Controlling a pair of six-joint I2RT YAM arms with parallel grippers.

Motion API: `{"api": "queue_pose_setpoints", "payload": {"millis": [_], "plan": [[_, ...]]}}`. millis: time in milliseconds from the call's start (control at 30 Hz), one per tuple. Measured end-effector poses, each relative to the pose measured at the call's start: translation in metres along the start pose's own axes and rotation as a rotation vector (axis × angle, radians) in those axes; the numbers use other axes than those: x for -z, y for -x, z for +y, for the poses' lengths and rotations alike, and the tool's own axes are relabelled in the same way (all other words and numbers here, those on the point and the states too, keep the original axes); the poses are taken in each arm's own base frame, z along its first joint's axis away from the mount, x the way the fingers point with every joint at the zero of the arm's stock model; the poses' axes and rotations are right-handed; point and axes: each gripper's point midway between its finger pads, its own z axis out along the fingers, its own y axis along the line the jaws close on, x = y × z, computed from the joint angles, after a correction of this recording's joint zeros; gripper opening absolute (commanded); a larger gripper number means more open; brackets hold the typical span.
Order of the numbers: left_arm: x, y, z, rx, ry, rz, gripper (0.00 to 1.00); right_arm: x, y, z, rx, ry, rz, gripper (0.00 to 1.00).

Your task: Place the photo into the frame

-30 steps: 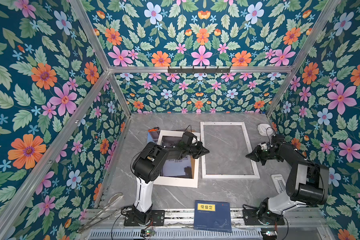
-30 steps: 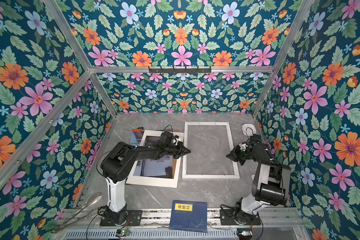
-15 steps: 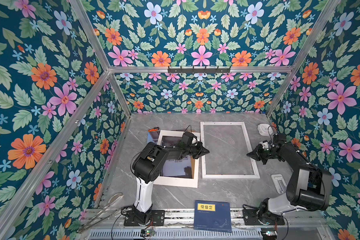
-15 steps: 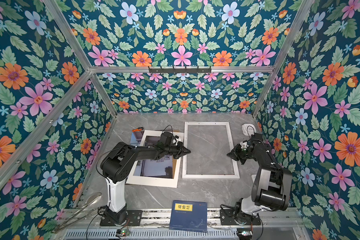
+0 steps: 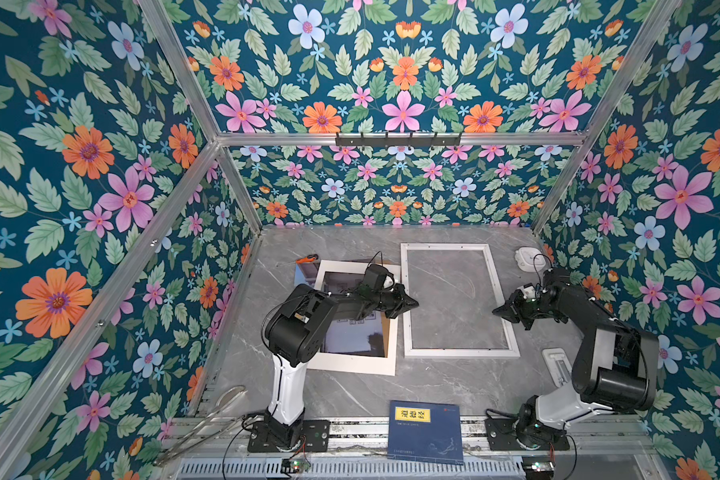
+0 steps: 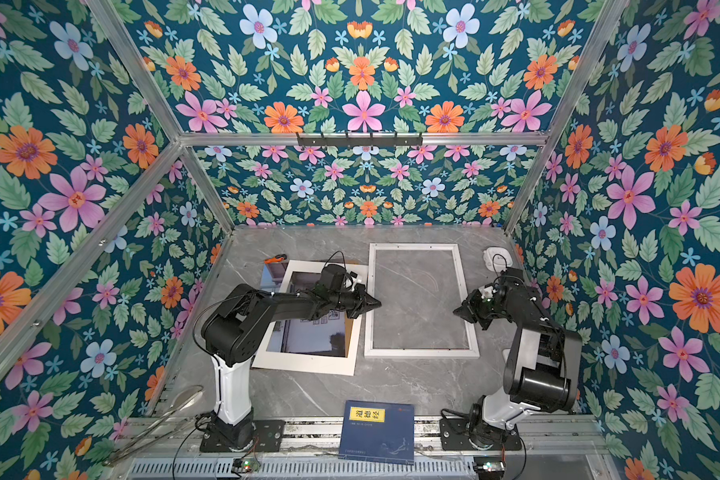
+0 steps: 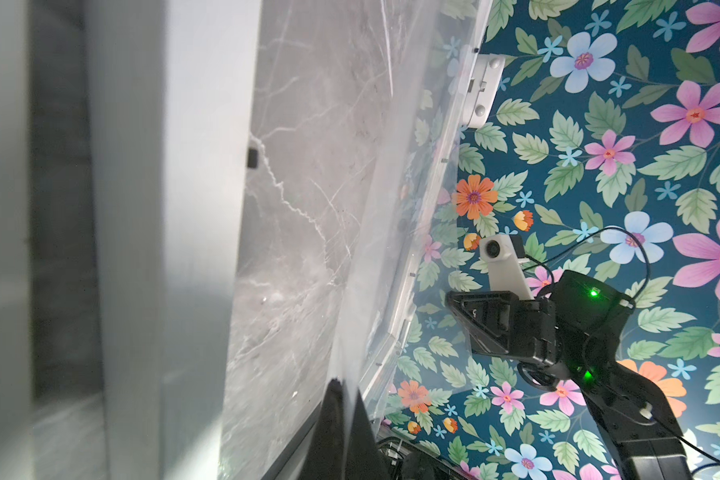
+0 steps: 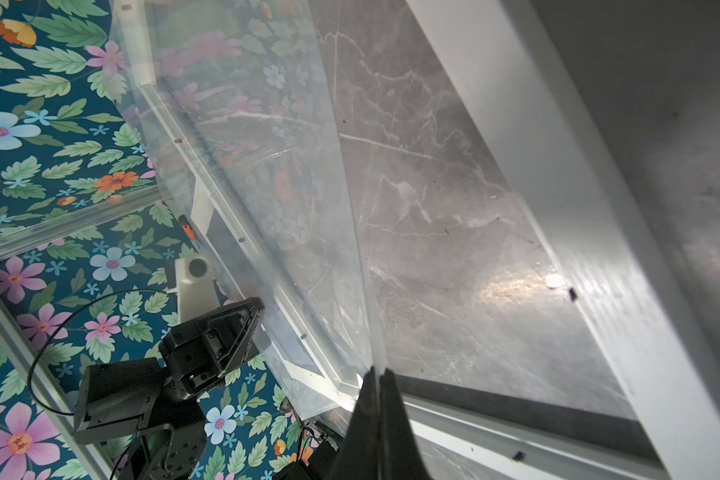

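The white frame (image 5: 460, 353) is laid flat on the grey table (image 5: 350, 399), a bit to the right of the middle. Only the table top is seen through its opening. In both top views it is found between the two arms.

A clear sheet (image 8: 267, 166) is held over the frame by both arms. It is hard to see from above, but it is shown well in both wrist views. One side edge is pinched by the left gripper (image 5: 412, 302), whose jaws are closed tight on it, just above the frame's left rail. The other side edge is pinched in the same way by the right gripper (image 5: 497, 309), near the frame's right rail. The thin edge of the sheet is seen squeezed between the dark fingertips (image 8: 391, 415). Whether the sheet touches the frame cannot be told.

The photo (image 5: 354, 336) is not in the frame. It is laid to the left of the frame, under a white card mat (image 5: 350, 365). It is seen through the mat's window and is partly hidden by the left arm. A strip of brown board (image 5: 385, 332) is seen at the window's right side.

A blue book (image 5: 427, 432) with a yellow label is laid at the near edge of the table. A small orange tool (image 5: 307, 259) is laid by the far left corner of the mat.
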Motion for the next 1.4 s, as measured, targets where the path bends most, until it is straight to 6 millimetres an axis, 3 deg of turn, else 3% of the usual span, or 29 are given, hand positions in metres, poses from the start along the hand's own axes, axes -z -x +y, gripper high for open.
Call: {"api": "queue_pose_setpoints", "payload": {"millis": [767,1000,1200,1400], "plan": [[-0.008,-0.002,0.002,0.014,-0.003,0.010,0.00,0.001,0.007,-0.007,-0.008,-0.036,-0.026,0.00],[-0.009,-0.002,0.003,0.017,-0.002,0.011,0.00,0.010,0.008,-0.004,0.015,-0.054,-0.067,0.31],[-0.010,-0.002,0.003,0.016,-0.003,0.011,0.00,0.024,0.006,0.005,0.046,-0.056,-0.111,0.48],[-0.010,0.000,0.002,0.014,-0.002,0.005,0.00,0.039,0.006,0.003,0.066,-0.112,-0.175,0.57]]}}
